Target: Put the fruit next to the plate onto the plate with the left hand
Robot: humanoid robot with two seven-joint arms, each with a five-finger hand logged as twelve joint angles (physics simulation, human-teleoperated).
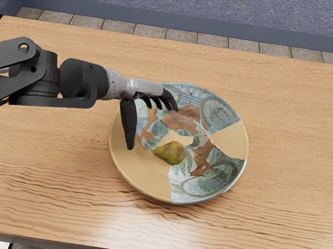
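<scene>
A small yellow-green fruit [170, 152], pear-like, lies on the patterned plate [234, 134], left of the plate's middle. My left hand [146, 112] hovers over the plate's left rim, just up and left of the fruit and apart from it. Its fingers [164, 103] are spread, the thumb [129, 125] points down toward the rim, and the hand holds nothing. The left arm [29, 79] comes in from the left edge. The right arm is out of view.
The plate sits near the middle of a wooden table [277, 222]. A tiled floor strip and a dark wall run behind the table's far edge.
</scene>
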